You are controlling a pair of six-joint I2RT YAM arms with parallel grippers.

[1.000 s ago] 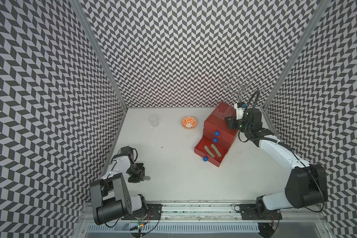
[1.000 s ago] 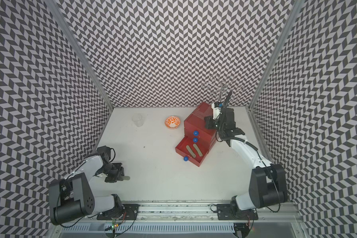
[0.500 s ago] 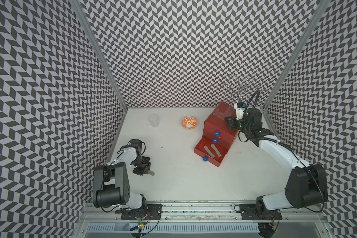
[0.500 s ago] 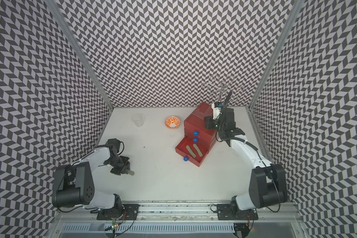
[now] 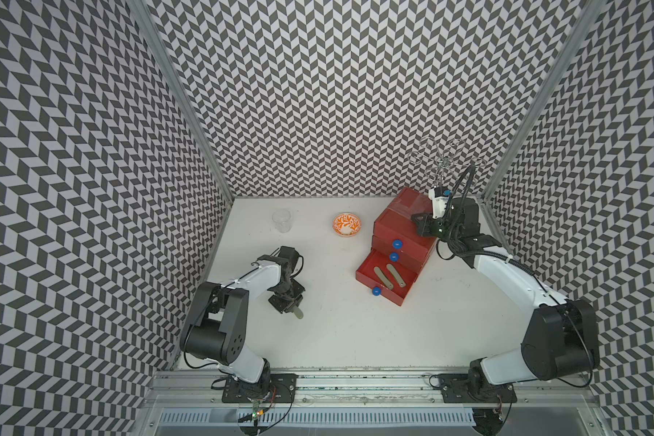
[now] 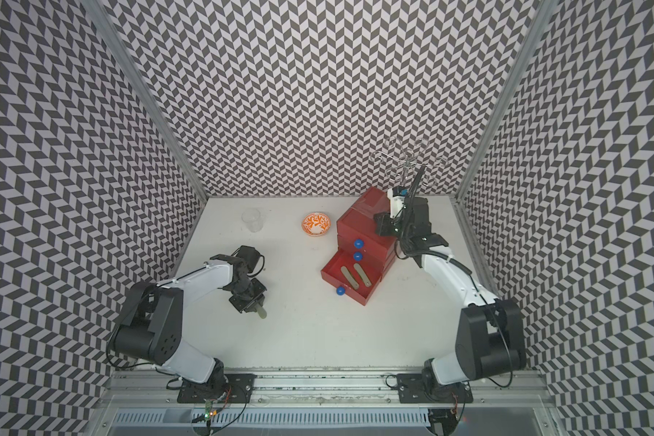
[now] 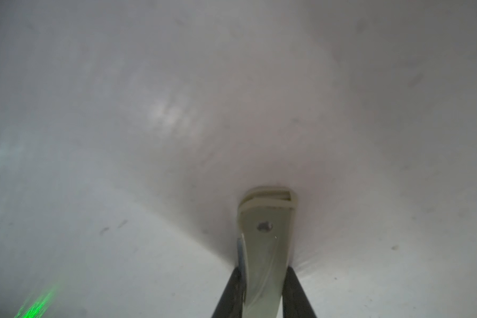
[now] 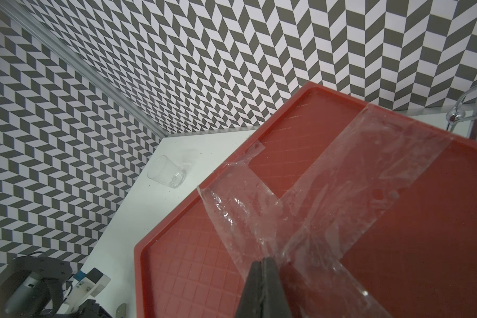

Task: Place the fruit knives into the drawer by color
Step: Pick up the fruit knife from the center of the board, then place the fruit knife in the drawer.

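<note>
My left gripper (image 5: 292, 306) (image 7: 262, 275) is shut on a pale mint fruit knife (image 7: 266, 247), whose rounded end with the hole sticks out past the fingers (image 5: 299, 313) (image 6: 261, 312). It hangs low over the white table, left of centre. The red drawer chest (image 5: 395, 224) (image 6: 355, 222) stands at the back right. Its bottom drawer is pulled out and holds two grey-green knives (image 5: 383, 277) (image 5: 396, 275); the two upper drawers are shut. My right gripper (image 5: 418, 218) (image 8: 264, 260) is shut and empty, with its tips on the taped top of the chest (image 8: 397, 220).
An orange-patterned bowl (image 5: 347, 225) sits just left of the chest. A clear glass (image 5: 281, 221) (image 8: 165, 172) stands at the back left. A wire rack (image 5: 444, 158) rises behind the chest. Patterned walls close in three sides.
My left arm has swung from the table's left edge toward the middle, carrying the pale knife. The right arm has not moved.
</note>
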